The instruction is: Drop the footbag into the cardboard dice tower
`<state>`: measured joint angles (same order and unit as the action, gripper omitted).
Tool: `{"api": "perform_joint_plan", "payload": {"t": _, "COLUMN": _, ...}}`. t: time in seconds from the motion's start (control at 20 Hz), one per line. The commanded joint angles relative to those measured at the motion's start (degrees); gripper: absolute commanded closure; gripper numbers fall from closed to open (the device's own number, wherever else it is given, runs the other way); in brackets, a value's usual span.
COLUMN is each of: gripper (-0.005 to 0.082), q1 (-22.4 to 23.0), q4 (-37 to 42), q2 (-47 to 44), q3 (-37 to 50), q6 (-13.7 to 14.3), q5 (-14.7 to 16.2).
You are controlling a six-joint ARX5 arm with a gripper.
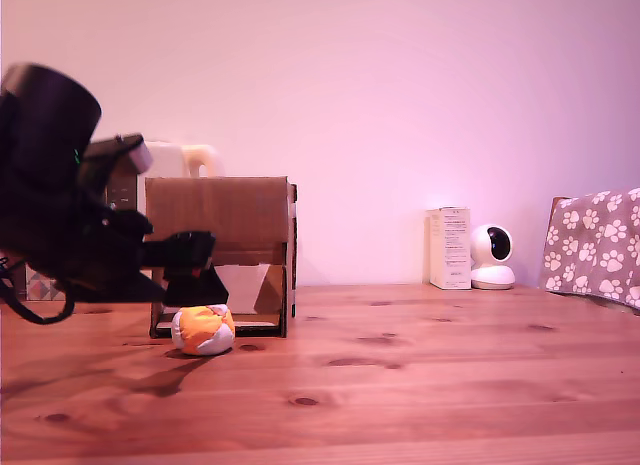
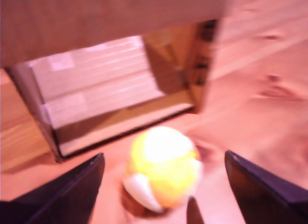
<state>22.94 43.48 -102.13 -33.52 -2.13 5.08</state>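
Gripper [image 1: 196, 275]: jaws spread wide, nothing held. In the wrist view the two dark fingers [image 2: 72, 192] stand well apart, one on each side of the footbag [image 2: 161, 173], neither touching it. In the exterior view the gripper hangs low over the table [image 1: 420, 385], fingertips pointing forward and slightly down, just above and slightly behind the footbag [image 1: 203, 329].

Footbag: directly below the gripper, resting on the table, centred in the gap between the fingers. Orange, yellow and white patches visible. It lies just in front of the tower's lower opening, close to its base; whether it touches the base cannot be told.

Tower [image 1: 220, 220]: immediately beyond the gripper, upright on the table. Solid brown upper panel, open lower front showing a pale sloped ramp [image 2: 96, 84] inside. The wrist view is blurred, so finer detail of the interior cannot be read.

Arm [image 1: 55, 205]: black, bulky, out of focus, entering from the exterior view's left, with a cable drooping to the table beneath it.

Behind the tower: a cream appliance [image 1: 185, 160], only its top visible.

Well away from the gripper, toward the exterior view's right, against the wall: a white carton [image 1: 449, 248], a white round camera [image 1: 492, 256] just beside it, and at the frame edge a paw-print box [image 1: 597, 247]
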Motion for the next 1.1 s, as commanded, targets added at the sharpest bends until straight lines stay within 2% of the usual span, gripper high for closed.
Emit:
{"api": "perform_joint_plan", "payload": {"t": 0.0, "gripper": 0.0044, "q1": -0.59, "q4": -0.81, "q2": -2.23, "q3": -1.64, "q6": 0.79, "q5": 1.79}}
{"api": "perform_joint_plan", "payload": {"t": 0.2, "gripper": 0.0045, "q1": -1.20, "q4": -8.94, "q2": -4.68, "q3": -6.58, "q6": 1.14, "q5": 6.40}}
{"api": "perform_joint_plan", "payload": {"t": 0.3, "gripper": 0.0051, "q1": -1.20, "q4": -11.96, "q2": -5.57, "q3": -8.28, "q6": 1.22, "q5": 7.13}}
{"api": "perform_joint_plan", "payload": {"t": 0.35, "gripper": 0.0092, "q1": -1.20, "q4": -13.22, "q2": -5.88, "q3": -8.85, "q6": 1.44, "q5": 7.10}}
{"api": "perform_joint_plan", "payload": {"t": 0.4, "gripper": 0.0184, "q1": -1.20, "q4": -14.49, "q2": -5.92, "q3": -9.29, "q6": 1.64, "q5": 6.54}}
{"api": "perform_joint_plan", "payload": {"t": 0.55, "gripper": 0.0556, "q1": -1.31, "q4": -16.55, "q2": -5.92, "q3": -9.81, "q6": 2.43, "q5": 5.90}}
{"api": "perform_joint_plan", "payload": {"t": 0.6, "gripper": 0.0617, "q1": -1.36, "q4": -16.50, "q2": -5.92, "q3": -9.88, "q6": 2.45, "q5": 5.81}}
{"api": "perform_joint_plan", "payload": {"t": 0.8, "gripper": 0.0631, "q1": -1.42, "q4": -18.23, "q2": -4.48, "q3": -10.12, "q6": 2.14, "q5": 5.95}}
{"api": "perform_joint_plan", "payload": {"t": 1.05, "gripper": 0.0631, "q1": -1.14, "q4": -28.30, "q2": 4.42, "q3": -10.12, "q6": -0.94, "q5": 6.67}}
